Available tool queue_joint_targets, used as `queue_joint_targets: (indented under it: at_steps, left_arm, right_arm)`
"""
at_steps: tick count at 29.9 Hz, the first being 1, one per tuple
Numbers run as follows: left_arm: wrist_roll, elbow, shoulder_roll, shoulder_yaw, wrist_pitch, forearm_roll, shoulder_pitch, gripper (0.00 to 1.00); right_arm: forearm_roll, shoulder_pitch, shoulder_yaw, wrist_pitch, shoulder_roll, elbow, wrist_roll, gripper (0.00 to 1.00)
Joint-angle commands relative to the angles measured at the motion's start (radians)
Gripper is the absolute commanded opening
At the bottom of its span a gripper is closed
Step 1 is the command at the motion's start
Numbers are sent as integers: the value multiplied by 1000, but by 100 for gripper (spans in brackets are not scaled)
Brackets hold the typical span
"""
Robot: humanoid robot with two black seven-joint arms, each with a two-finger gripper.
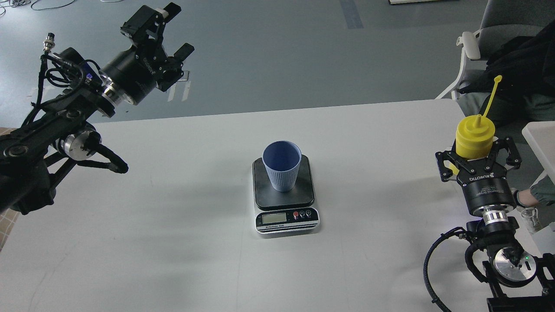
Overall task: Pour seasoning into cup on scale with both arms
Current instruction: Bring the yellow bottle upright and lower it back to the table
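Two grippers in view. R gripper (477,158) at 3 o'clock pinches seasoning bottle (473,138) upright; bottle's lower body hidden behind the fingers, tether stick sticking up. L gripper (175,30) at 10 o'clock, fingers spread, holding nothing. Cup (282,165) stands on scale (285,195), table (173,225) ctr; LCD too small to read.

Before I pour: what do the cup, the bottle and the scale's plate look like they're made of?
Cup: likely matte blue-grey plastic, with fine vertical ribs and no shine. Bottle, held in the right pincer: opaque, slightly glossy yellow plastic, judging by its moulded cap and thin tether. Scale plate: dark and smooth with a soft sheen; plastic or coated metal, hard to tell.
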Motion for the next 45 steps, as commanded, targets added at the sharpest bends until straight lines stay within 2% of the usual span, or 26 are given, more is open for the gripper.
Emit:
queue_joint_targets:
  at_steps: [1,4,8,12,13,14,16,17,18,20,32,43,45]
  left_arm:
    - [0,-26,24,0,2,0,2,98]
    - [0,-36,39,0,2,-1,2,98]
    - [0,-53,55,0,2,0,5,98]
    - [0,-56,56,0,3,0,6,98]
    - [0,-56,56,0,3,-1,6,98]
    - [0,-56,56,0,3,0,6,98]
    - [0,-58,56,0,3,-1,6,98]
    - [0,-56,56,0,3,-1,6,98]
    - [0,-56,55,0,3,-1,6,98]
    - [0,-56,55,0,3,0,6,98]
    - [0,-58,44,0,3,0,11,98]
    - [0,-58,21,-3,3,0,14,98]
    - [0,-58,23,-5,2,0,17,98]
  right_arm:
    - [38,-4,-14,0,0,-72,-20,0]
    - [64,-10,-15,0,0,-83,-29,0]
    - [131,-18,-15,0,0,-87,-104,0]
    - [147,-36,-15,0,0,-78,-116,0]
    - [148,-44,-15,0,0,-72,-122,14]
    - [148,-50,-15,0,0,-72,-127,21]
    - [151,-61,-14,0,0,-71,-132,53]
    - [156,-65,-14,0,0,-69,-130,71]
    - [163,-76,-14,0,0,-66,-132,95]
    - [167,-87,-6,0,0,-61,-127,100]
    - [165,-176,16,0,0,6,-123,100]
    - [151,-386,23,0,0,282,-127,100]
    - [148,-416,38,0,-52,320,-126,100]
